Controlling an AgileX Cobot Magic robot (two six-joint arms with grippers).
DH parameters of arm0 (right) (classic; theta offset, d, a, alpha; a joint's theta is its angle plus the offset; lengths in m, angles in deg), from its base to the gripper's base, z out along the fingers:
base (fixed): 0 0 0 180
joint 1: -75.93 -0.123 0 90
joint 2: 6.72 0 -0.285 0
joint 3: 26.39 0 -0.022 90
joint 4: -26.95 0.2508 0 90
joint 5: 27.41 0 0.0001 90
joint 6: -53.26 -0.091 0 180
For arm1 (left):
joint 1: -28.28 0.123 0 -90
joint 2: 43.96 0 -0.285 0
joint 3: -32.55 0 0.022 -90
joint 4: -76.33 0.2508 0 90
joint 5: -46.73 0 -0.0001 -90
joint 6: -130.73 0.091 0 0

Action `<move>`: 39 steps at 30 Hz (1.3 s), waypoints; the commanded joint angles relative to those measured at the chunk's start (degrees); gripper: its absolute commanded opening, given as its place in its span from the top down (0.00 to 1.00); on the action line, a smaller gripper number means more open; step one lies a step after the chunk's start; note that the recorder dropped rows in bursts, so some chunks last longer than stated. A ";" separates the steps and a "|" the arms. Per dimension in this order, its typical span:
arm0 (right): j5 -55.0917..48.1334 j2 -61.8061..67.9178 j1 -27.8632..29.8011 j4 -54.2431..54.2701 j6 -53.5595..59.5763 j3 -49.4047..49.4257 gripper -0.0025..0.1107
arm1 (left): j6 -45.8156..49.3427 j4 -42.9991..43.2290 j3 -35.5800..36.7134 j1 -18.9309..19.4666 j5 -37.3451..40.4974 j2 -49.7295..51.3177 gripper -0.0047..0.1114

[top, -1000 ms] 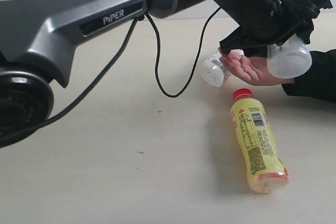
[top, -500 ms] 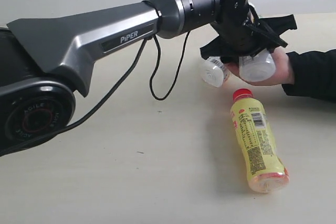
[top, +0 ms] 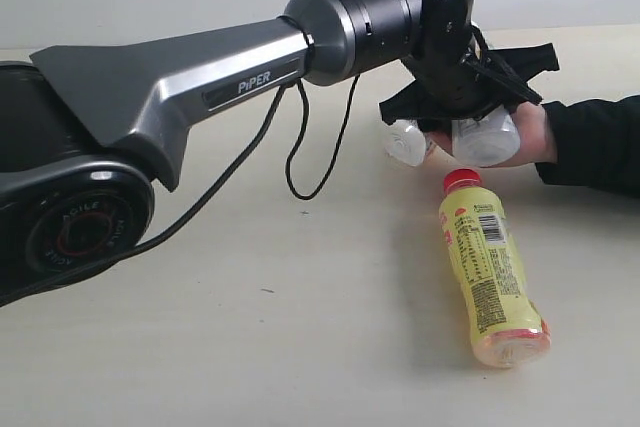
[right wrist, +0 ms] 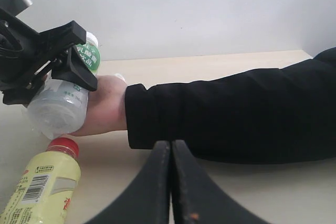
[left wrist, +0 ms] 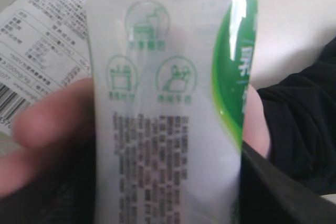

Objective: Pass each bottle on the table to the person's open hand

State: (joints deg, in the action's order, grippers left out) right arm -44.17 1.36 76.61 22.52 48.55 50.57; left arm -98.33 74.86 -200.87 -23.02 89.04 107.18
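My left gripper (top: 470,97) is shut on the white bottle with the green label (top: 487,139), which rests in the person's open hand (top: 535,137). In the left wrist view this bottle (left wrist: 168,103) fills the frame, with the person's fingers (left wrist: 47,124) behind it. The yellow bottle with a red cap (top: 490,272) lies on the table (top: 250,347) just in front of the hand. A clear bottle with a white label (top: 406,140) lies on its side behind the hand. My right gripper (right wrist: 171,148) is shut and empty, high over the table, well short of the person's black sleeve (right wrist: 236,114).
The person's forearm in the black sleeve (top: 600,142) reaches in from the right edge. A black cable (top: 300,147) hangs in a loop under my left arm. The left arm's base (top: 70,227) stands at the near left.
My left gripper carried the white bottle down and left from above the palm into the person's hand. The yellow and clear bottles have not moved.
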 commanded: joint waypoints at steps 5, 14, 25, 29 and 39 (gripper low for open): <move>0.46 -0.29 -0.01 -0.07 0.09 0.27 0.98 | 1.15 -1.32 0.05 -0.04 -0.13 -0.53 0.20; 0.46 -0.29 -0.01 -0.07 0.09 0.27 0.98 | 6.52 -5.03 0.05 -0.04 4.32 -3.56 0.17; 0.46 -0.29 -0.01 -0.07 0.09 0.27 0.98 | 16.97 -5.03 0.05 -0.67 22.54 -10.00 0.43; 0.46 -0.29 -0.01 -0.07 0.09 0.27 0.98 | 23.08 -5.17 0.05 -2.84 27.66 -12.28 0.52; 0.46 -0.29 -0.01 -0.07 0.09 0.27 0.98 | 32.94 -4.62 0.05 -12.51 27.66 -15.67 0.94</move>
State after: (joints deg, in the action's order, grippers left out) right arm -44.17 1.36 76.61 22.52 48.55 50.57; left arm -68.52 69.92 -200.87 -32.59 116.49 92.78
